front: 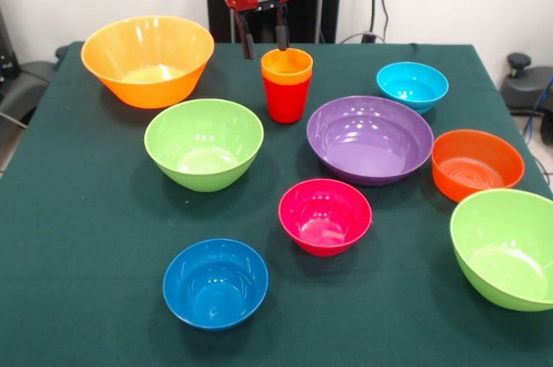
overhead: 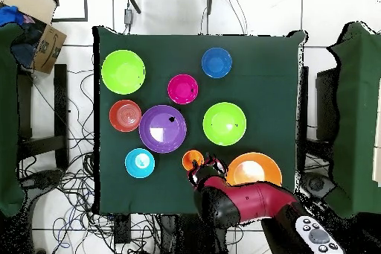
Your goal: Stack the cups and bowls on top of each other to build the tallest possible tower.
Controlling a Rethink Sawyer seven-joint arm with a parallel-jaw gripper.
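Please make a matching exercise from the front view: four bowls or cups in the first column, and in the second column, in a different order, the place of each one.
Things:
1. orange cup
2. dark blue bowl
3. light blue bowl
4. pink bowl

Places:
A. nearest the picture's bottom edge, left of centre
B. nested in the red cup, just below the gripper
C. behind the purple bowl, toward the table's far right
D. in front of the purple bowl, right of the dark blue bowl

Pairs: 1-B, 2-A, 3-C, 4-D
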